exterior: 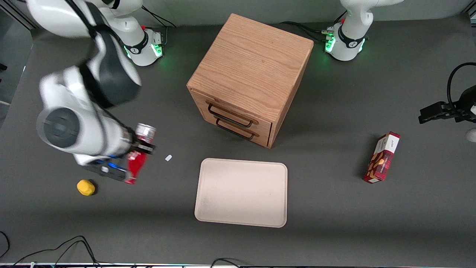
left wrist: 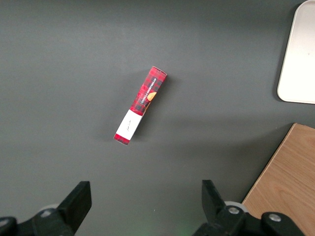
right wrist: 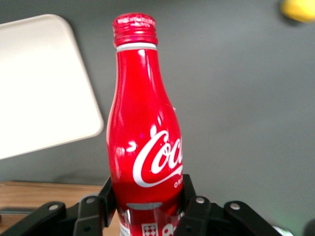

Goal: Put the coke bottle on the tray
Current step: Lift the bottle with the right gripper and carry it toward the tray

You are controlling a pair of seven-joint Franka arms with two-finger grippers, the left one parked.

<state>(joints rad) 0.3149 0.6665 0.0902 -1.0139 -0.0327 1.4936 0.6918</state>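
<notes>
Gripper clamped on bottle, tray bare

Front view: black two-finger gripper [exterior: 138,150] grips the slim red coke bottle [exterior: 137,163], tilted, cap end nearer the camera, above the table toward the working arm's end; flat beige rounded-corner tray [exterior: 241,192] well apart, in front of the wooden drawer cabinet [exterior: 251,76]. Right wrist view: fingers [right wrist: 196,209] pinch the bottle's [right wrist: 144,132] lower body

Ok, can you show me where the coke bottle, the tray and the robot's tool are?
Coke bottle [right wrist: 145,132]: right wrist view, on its red body above the logo.
Tray [exterior: 241,193]: front view, on its bare flat middle.
Tool [right wrist: 147,206]: right wrist view, between the black fingers gripping the bottle's lower part.
</notes>
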